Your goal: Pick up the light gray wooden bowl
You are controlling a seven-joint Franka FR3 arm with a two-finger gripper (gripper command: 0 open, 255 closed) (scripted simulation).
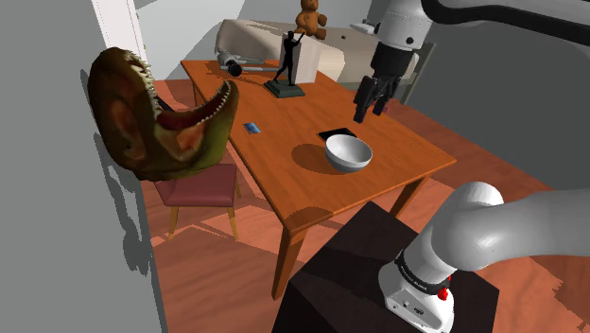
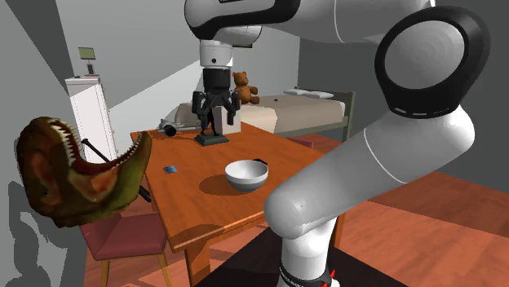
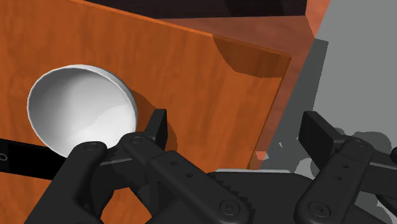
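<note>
One bowl (image 1: 348, 152) (image 2: 246, 174) (image 3: 83, 111), drawn white to pale grey (no wood grain visible), sits upright on the one wooden table (image 1: 284, 142) (image 2: 196, 163) (image 3: 191, 70), near the edge closest to the stand (image 1: 359, 265). One gripper (image 1: 372, 112) (image 2: 214, 122) (image 3: 235, 124) hangs above the table beyond the bowl, fingers spread apart, grasping nothing. In the wrist view the bowl lies off to one finger's side, not between the fingers, and that finger covers a bit of its rim. One flat black item (image 1: 333, 135) (image 2: 259, 161) lies just beside the bowl, partly hidden behind it; what it is, hard to tell. One small blue card (image 1: 251, 128) (image 2: 170, 169) lies apart from the bowl, toward the dinosaur head. One black figurine (image 1: 286, 66) (image 2: 214, 139) stands at the table's far end; in the second exterior view the gripper blocks most of it. One teddy bear (image 1: 309, 19) (image 2: 242, 86) is behind it. One big dinosaur head (image 1: 156, 118) (image 2: 77, 175), jaws open, hides part of the one red-seated chair (image 1: 199, 184) (image 2: 122, 236). A grey object (image 1: 232, 66) at the far end is too small to identify.
</note>
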